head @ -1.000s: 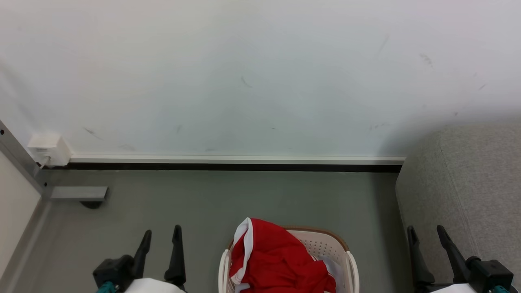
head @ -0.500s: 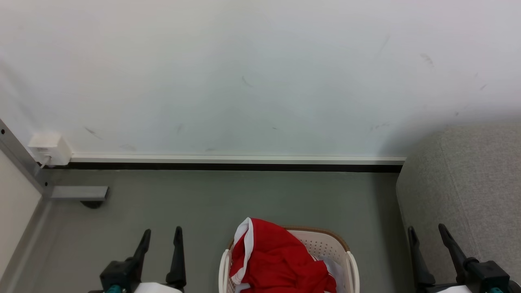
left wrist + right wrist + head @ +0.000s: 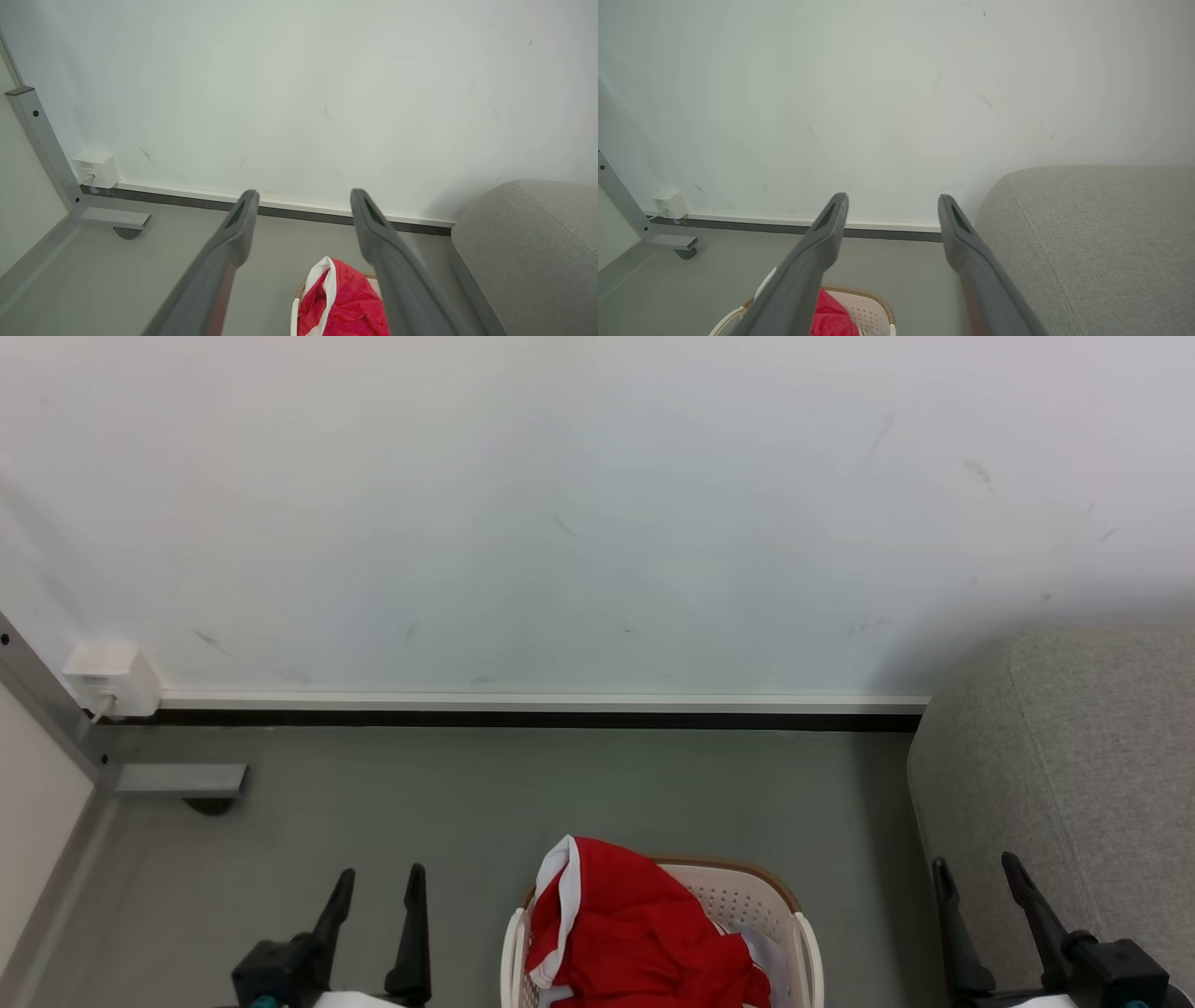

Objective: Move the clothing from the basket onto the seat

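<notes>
At the bottom of the head view, the left gripper (image 3: 381,871) and the right gripper (image 3: 974,860) point upward with their fingers spread wide, and neither holds anything. Between them the basket (image 3: 747,896) stands on the grey floor (image 3: 560,784), cut off by the lower edge. The red clothing (image 3: 635,933) lies heaped inside it, filling its left side and rising above the rim, with a white-trimmed edge at the left rim. The seat (image 3: 1083,747) stands to the right of the basket, apart from it, and the right gripper shows against its side. Farther back at the left, a metal frame foot (image 3: 177,777) rests on the floor. A white box (image 3: 112,677) sits low on the wall (image 3: 560,523), above a dark baseboard (image 3: 541,718).
</notes>
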Motion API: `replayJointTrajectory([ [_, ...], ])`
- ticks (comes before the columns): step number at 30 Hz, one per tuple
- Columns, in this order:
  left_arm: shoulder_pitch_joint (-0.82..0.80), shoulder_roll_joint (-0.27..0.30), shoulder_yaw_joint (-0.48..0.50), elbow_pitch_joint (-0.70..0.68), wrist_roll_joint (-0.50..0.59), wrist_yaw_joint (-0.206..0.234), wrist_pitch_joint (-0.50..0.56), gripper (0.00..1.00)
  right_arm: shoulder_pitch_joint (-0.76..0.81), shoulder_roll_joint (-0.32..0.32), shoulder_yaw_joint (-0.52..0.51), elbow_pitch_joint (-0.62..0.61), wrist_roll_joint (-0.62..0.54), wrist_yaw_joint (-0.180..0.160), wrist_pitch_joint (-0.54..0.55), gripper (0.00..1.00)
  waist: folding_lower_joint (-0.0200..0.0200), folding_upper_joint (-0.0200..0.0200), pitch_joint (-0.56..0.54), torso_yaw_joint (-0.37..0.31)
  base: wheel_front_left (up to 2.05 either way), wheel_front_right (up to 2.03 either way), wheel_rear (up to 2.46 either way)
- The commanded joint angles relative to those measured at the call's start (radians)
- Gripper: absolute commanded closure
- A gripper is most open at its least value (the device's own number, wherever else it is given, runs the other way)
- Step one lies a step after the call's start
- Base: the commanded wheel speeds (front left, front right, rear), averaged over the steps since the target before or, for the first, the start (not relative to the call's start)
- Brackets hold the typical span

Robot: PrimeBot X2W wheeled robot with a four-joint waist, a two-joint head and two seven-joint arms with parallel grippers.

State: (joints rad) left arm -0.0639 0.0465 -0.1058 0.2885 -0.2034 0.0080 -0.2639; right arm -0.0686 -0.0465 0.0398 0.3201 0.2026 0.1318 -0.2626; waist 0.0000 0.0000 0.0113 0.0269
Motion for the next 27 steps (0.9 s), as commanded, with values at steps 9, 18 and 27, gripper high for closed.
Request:
replayJointTrajectory([
  [9, -0.004, 0.007, 0.001, 0.009, -0.013, -0.012, -0.001, 0.0, 0.005, -0.007, 0.0, 0.0, 0.013, -0.002, -0.003, 0.0, 0.0, 0.0, 0.001, -0.001, 0.0, 0.0, 0.0],
  [18, -0.004, 0.007, 0.001, 0.011, -0.012, -0.014, -0.001, 0.0, 0.006, -0.007, 0.002, 0.002, 0.019, -0.002, -0.003, 0.0, 0.0, 0.0, 0.002, 0.0, 0.0, 0.0, 0.0],
  [27, -0.007, 0.007, 0.002, 0.016, -0.007, -0.019, -0.001, 0.0, 0.005, -0.007, 0.003, 0.005, 0.025, -0.002, -0.003, 0.0, 0.0, 0.0, 0.002, -0.002, 0.0, 0.0, 0.0],
])
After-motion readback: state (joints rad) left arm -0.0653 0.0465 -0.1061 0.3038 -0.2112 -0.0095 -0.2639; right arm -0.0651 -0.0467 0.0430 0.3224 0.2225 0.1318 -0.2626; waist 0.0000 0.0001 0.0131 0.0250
